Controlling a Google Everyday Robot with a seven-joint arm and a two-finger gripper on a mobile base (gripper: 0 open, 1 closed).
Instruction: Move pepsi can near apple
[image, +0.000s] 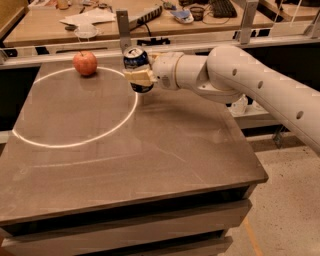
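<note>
Pepsi can (135, 60) sits in my claw (140, 76), clamped from the side, one pale finger (139, 76) across the blue body. Silver top up, can leaning slightly. Its base hangs above the tabletop (150, 145). Position: far part of the tabletop, over the right rim of a white ring (75, 144) marked on the surface. My arm (240, 85) reaches in from the right, white and jointed. Apple (85, 63) rests upright to the left of the can, at the far edge of the ring, near but clearly apart from it.
</note>
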